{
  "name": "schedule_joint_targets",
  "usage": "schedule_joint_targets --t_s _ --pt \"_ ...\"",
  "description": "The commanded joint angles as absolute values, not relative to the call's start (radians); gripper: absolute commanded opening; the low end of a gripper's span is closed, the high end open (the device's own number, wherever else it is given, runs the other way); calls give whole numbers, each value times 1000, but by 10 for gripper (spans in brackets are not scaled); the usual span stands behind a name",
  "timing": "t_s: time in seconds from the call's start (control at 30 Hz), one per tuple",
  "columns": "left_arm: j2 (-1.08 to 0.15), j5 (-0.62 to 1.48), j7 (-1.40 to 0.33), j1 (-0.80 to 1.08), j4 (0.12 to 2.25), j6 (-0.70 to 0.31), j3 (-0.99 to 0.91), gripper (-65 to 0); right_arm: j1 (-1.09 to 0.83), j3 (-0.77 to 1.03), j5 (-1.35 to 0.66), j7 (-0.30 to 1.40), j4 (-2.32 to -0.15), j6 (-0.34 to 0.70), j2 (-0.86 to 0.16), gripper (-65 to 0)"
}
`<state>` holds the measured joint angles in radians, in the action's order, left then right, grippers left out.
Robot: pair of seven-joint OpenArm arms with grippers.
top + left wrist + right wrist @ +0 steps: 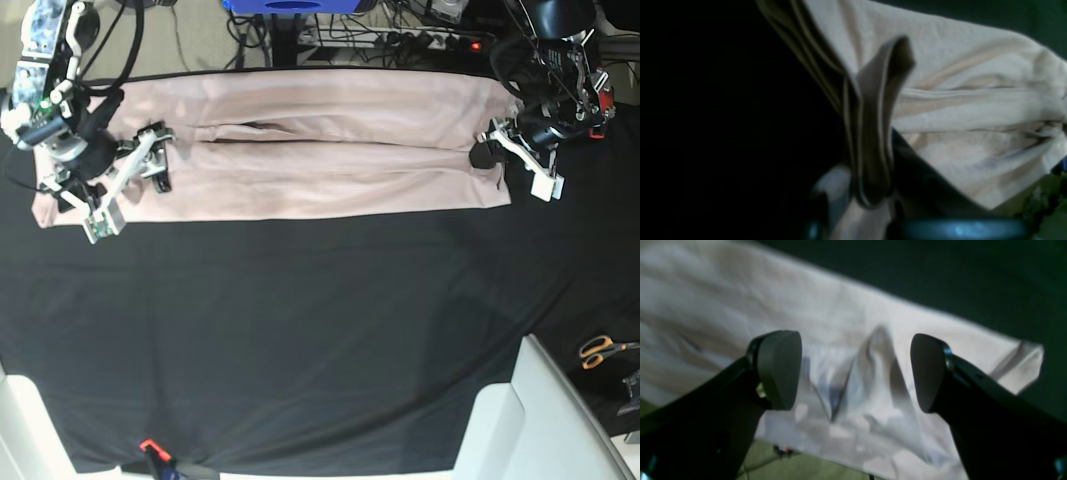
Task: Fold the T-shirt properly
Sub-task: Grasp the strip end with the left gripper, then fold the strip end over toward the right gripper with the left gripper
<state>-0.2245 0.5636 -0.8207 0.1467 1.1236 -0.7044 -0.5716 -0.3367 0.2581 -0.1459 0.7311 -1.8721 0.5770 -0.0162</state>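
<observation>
Large pale pink cotton T-shirt, already folded into a long band, lies across far side of black-clothed counter. Left pincer pinched on a bunched fold at one end; right pincer gaping wide over other end, nothing held. Step: securing one end to fold it inward; next, prob. left alone folds that end over the band and lets go, right still open.

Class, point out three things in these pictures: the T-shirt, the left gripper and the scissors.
T-shirt (330,150), base view, on the middle of the pink cloth.
Left gripper (486,153), base view, at the tips shut on the shirt's edge.
Scissors (600,349), base view, on the orange handles.
</observation>
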Motion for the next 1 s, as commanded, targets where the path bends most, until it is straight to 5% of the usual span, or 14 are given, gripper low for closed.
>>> schedule_joint_targets --t_s 0.0,0.17,0.63,0.97 --pt "-242 553 -829 153 1171 -698 -575 -650 -349 263 -153 696 -1893 576 -7 -170" --pt "-239 561 -834 200 1342 -698 -573 -650 -352 377 -151 656 -1893 576 71 -170" --pt "-102 561 -835 320 1702 -698 -386 -650 -346 401 -151 656 -1893 579 74 -170" --pt "25 556 -835 311 1716 -698 -232 -650 -348 403 -150 656 -1893 579 73 -168"
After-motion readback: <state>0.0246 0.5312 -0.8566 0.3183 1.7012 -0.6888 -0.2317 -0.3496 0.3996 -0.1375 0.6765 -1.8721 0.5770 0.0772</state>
